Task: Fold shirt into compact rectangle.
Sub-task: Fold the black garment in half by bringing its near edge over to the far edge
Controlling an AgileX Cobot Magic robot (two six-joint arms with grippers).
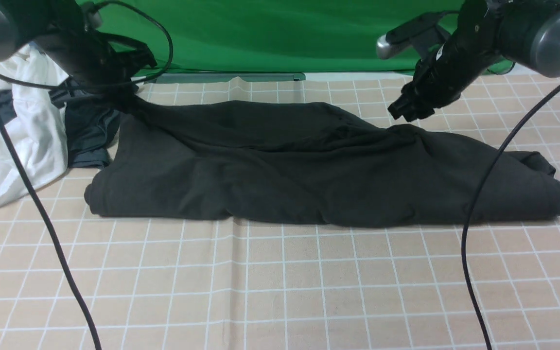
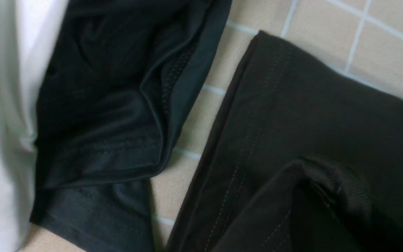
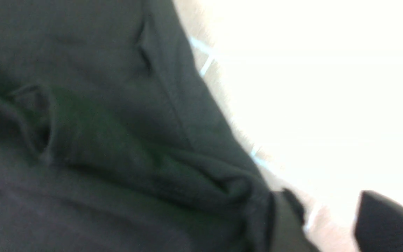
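Across worktop (image 1: 280,291), shirt (image 1: 309,170) lying as long folded band; far left corner pinched and lifted by left end effector (image 1: 127,99); right end effector (image 1: 406,111) with jaws apart, just above cloth's right-hand ridge.

black shirt (image 1: 309,175), folded, rumpled, lying crosswise

The tabletop (image 1: 280,282) is covered by a beige cloth gridded in white. A black shirt (image 1: 309,170) is spread across its middle. A dark grey garment (image 1: 88,136) is heaped just beside its left end, and a white garment (image 1: 32,136) is bunched against that.
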